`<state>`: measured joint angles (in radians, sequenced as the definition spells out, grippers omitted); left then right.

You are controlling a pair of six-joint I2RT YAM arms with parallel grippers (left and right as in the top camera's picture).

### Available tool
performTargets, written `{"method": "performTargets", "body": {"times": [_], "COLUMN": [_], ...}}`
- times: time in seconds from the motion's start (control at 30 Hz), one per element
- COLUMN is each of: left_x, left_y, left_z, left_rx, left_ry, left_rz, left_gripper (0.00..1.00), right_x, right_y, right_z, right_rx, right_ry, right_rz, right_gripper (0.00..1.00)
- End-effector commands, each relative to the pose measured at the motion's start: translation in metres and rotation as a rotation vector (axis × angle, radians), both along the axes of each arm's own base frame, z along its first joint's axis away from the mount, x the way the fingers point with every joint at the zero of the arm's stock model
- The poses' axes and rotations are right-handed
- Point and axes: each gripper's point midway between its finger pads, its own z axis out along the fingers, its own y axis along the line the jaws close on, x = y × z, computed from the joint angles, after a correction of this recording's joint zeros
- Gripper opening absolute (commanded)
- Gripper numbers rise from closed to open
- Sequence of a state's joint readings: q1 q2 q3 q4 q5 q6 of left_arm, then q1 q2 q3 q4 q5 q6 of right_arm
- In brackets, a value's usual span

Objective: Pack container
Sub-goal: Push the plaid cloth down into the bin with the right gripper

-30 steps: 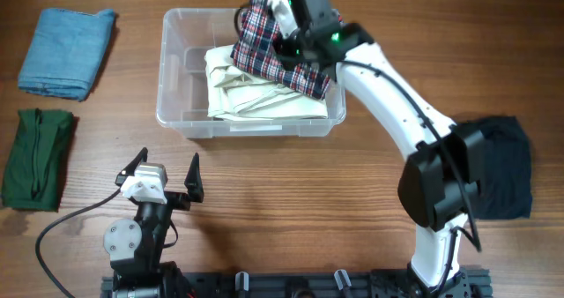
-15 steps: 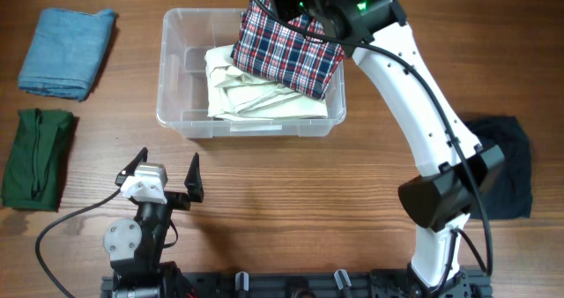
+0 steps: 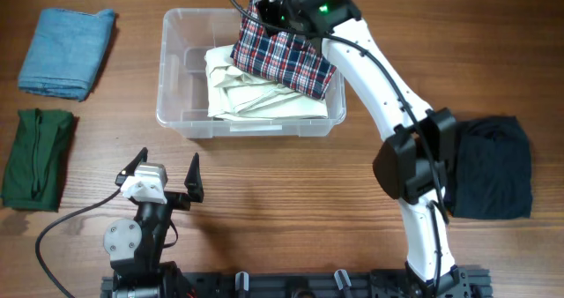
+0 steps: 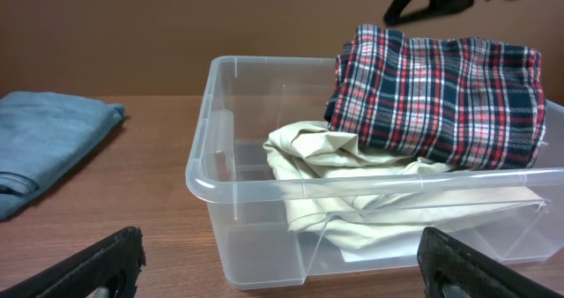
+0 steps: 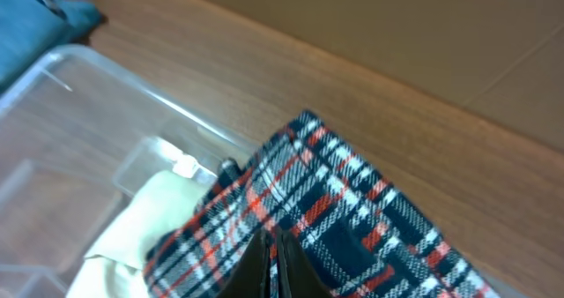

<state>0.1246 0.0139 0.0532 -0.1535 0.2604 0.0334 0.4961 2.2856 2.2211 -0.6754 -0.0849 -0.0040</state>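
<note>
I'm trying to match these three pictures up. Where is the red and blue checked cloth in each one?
Overhead: checked cloth at top centre, over the clear bin's top right corner.
Left wrist: upper right, lying on the cream cloth.
Right wrist: bottom centre and right.
Shared landmark: the cream cloth beneath it, visible in all three.

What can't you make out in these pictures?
Right wrist view: the bottom edge cuts off most of the right tool on the plaid cloth.
Overhead: the right arm covers part of the black cloth.
Left wrist view: the frame edge cuts off the right end of the container.
All views: the cream cloth hides the container floor beneath it.
</note>
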Motion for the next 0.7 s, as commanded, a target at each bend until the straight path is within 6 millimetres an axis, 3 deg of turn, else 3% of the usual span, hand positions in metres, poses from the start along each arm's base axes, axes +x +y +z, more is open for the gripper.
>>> {"method": "performTargets", "body": {"times": [0.0, 0.67], "left_x": [0.000, 0.000], "left_y": [-0.001, -0.001], "left_z": [-0.001, -0.001], "left_rx": [0.015, 0.015], "left_ry": [-0.004, -0.004], "left_rz": [-0.007, -0.007], "left_gripper": [1.00, 1.00], "right_x": [-0.001, -0.013], "right_y": [0.009, 0.019], "right_z": [-0.005, -0.111], "right_rx": [0.006, -0.087], "right_ry": [0.006, 0.190], "right_rz": [0.011, 0.031], "right_gripper": [0.04, 0.04]}}
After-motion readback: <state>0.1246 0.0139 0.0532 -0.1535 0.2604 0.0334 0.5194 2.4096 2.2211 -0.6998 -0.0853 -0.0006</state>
